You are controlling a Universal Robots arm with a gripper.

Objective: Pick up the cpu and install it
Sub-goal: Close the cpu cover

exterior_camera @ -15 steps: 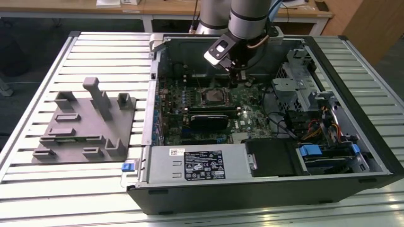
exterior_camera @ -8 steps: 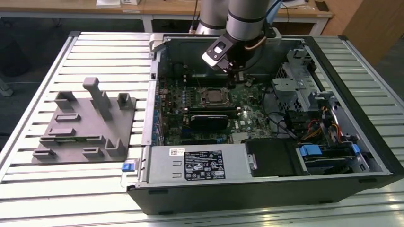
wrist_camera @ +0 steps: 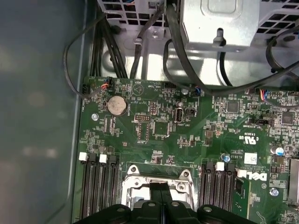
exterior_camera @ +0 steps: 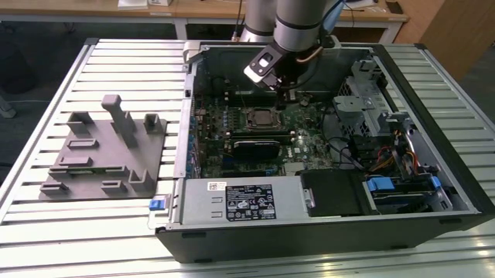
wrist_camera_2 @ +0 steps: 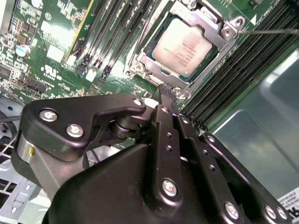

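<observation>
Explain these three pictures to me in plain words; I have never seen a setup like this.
The machine is one robot arm with a two-fingered gripper. The exterior view comes from a camera off the arm: it shows the arm reaching into an open computer case lying on a slatted metal table, with a grey tray on the exterior view's left. Both wrist views come from cameras riding on the arm, looking past the gripper at the green motherboard. In the second wrist view the cpu, a silver square chip, lies in its metal-framed socket. The gripper is shut, close to the socket, holding nothing.
</observation>
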